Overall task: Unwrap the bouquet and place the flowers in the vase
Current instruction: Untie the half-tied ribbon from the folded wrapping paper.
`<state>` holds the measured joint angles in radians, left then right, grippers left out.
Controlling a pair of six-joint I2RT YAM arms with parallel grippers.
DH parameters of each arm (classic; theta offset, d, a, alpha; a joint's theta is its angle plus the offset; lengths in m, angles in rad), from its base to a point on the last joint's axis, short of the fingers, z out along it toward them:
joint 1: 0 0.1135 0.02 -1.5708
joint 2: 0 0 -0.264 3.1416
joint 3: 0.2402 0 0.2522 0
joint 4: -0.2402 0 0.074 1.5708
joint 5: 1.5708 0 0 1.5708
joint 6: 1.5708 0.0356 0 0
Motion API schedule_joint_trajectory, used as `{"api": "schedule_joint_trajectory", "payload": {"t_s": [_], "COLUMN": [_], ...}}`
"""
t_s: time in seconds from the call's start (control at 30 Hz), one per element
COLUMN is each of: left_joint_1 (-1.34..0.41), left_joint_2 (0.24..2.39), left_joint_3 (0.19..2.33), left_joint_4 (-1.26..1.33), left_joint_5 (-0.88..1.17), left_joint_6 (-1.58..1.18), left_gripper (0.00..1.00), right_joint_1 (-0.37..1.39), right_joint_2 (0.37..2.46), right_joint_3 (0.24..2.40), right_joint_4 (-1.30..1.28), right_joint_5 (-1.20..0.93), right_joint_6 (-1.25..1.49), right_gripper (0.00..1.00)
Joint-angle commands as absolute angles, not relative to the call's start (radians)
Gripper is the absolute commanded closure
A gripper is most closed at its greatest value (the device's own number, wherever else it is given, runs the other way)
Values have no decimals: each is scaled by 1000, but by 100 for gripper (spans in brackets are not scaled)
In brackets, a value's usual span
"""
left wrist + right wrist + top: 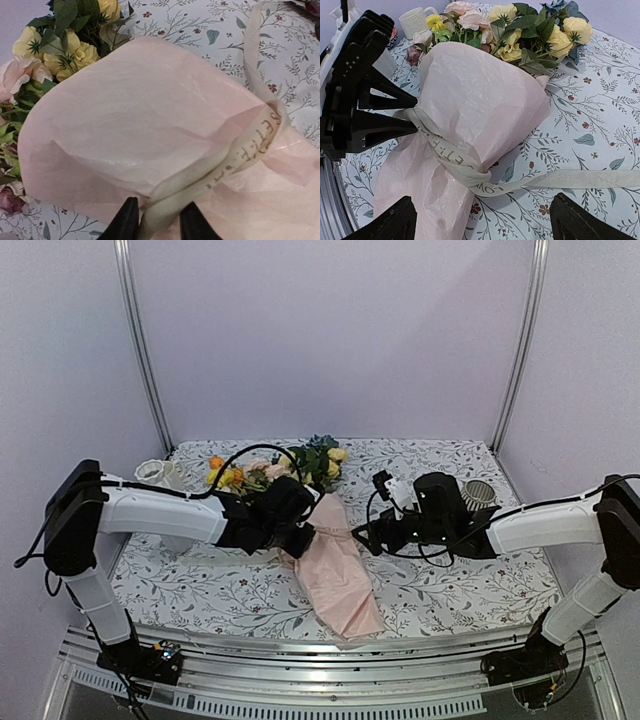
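Looking down from above: the bouquet (335, 575) lies across the middle of the surface (470, 585), with its blooms toward the far edge and its pink paper tail running right out to the near edge. Bare cloth spreads on either side of that tail, toward both near corners. A mug (152, 472) sits by the far left corner, and the vase (479, 494) stands near the right edge, partly behind the right arm. The right claw (362, 532) hovers just right of the bouquet, fingers wide apart, gripping nothing.

Over to the left wrist: the left claw (159, 225) is closing on the cream ribbon (240, 150), which is lettered and looped round crinkled paper.

From the right wrist: the ribbon cinches the bouquet's narrow waist, with one loose end trailing right across the cloth. The flowers (520, 30), yellow, pale pink and blue, fan out toward the mug.
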<state>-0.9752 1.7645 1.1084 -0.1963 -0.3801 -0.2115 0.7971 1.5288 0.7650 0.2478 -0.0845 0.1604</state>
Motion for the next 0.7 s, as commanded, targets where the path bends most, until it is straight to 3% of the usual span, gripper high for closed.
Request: {"api": "schedule_joint_trajectory", "payload": {"t_s": [0.0, 0.27, 0.4, 0.67], "left_joint_1": [-988, -970, -965, -956], "left_joint_2": [1697, 1581, 1565, 1541], "left_joint_3": [1078, 987, 966, 940], "left_joint_4": [-227, -214, -222, -230], "left_joint_5": [-504, -580, -590, -584], "left_joint_6": [-264, -366, -394, -415], "left_gripper": [76, 87, 94, 95], "right_joint_1": [790, 794, 809, 851], "right_joint_2": [1569, 1655, 1712, 1780], "right_joint_3": [822, 924, 985, 1079], "right_joint_4": [235, 178, 130, 28], "right_joint_5": [-80, -107, -103, -38], "right_joint_6": [137, 79, 29, -119], "right_gripper": [5, 9, 20, 37]}}
